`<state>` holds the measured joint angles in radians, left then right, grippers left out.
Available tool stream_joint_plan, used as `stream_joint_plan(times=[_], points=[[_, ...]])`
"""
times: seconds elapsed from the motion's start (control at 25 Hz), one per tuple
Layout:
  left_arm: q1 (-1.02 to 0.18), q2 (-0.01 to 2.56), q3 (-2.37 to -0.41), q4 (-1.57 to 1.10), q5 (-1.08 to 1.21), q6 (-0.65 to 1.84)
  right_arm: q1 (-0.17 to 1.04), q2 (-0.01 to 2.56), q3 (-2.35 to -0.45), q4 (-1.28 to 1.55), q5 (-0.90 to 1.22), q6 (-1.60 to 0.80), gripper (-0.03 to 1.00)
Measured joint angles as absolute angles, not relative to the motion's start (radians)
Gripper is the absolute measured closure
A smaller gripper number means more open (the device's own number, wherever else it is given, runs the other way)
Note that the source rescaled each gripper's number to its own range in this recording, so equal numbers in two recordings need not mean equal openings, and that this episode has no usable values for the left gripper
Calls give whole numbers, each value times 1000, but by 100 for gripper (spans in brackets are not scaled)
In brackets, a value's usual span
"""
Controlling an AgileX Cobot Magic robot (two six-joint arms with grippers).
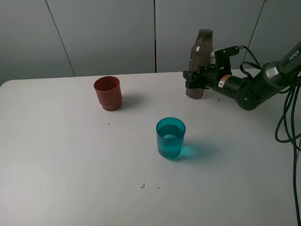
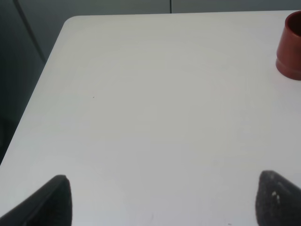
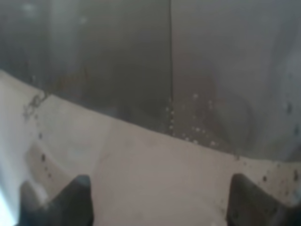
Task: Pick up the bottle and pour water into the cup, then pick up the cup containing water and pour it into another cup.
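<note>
Smoky bottle point(image 1: 199, 55) (jaws clamped) stands near far edge.

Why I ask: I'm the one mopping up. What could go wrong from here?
The right gripper grips the uncapped bottle low on its tall body, so it might tip. The teal cup seems to hold water; the red cup stands well apart, so carrying it over could spill.

- bottle point(image 1: 202, 52): lower body hidden behind right gripper point(image 1: 194, 81); blurred in right wrist view
- red-brown cup point(image 2: 291, 44): cut off by frame edge
- specks point(image 1: 142, 185) near table point(image 1: 70, 165) front edge: too small to tell
</note>
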<state>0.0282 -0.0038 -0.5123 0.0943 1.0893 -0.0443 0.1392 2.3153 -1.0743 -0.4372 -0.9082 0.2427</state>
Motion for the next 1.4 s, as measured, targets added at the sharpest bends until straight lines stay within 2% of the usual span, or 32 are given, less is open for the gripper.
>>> stream_joint_plan(times=[0.12, 0.16, 0.2, 0.28, 0.32, 0.4, 0.8, 1.16, 1.4], points=[[28, -4, -512, 94, 1089, -44, 139, 2315, -1074, -437, -908, 243, 95], [28, -4, -512, 94, 1089, -44, 139, 2315, -1074, -437, -908, 243, 87], [28, -4, -512, 94, 1089, -44, 139, 2315, -1074, -437, -908, 243, 70], [28, -4, -512, 94, 1089, -44, 139, 2315, -1074, -441, -908, 243, 19], [28, -4, -512, 94, 1089, -44, 139, 2315, -1074, -443, -908, 243, 6], [28, -4, -512, 94, 1089, -44, 139, 2315, -1074, -453, -908, 252, -1], [28, -4, -512, 94, 1089, -42, 139, 2259, -960, -464, -902, 234, -3], [28, -4, -512, 94, 1089, -42, 139, 2133, -849, -480, -738, 225, -3], [28, -4, -512, 94, 1089, -42, 139, 2019, -740, -491, -701, 223, -3]])
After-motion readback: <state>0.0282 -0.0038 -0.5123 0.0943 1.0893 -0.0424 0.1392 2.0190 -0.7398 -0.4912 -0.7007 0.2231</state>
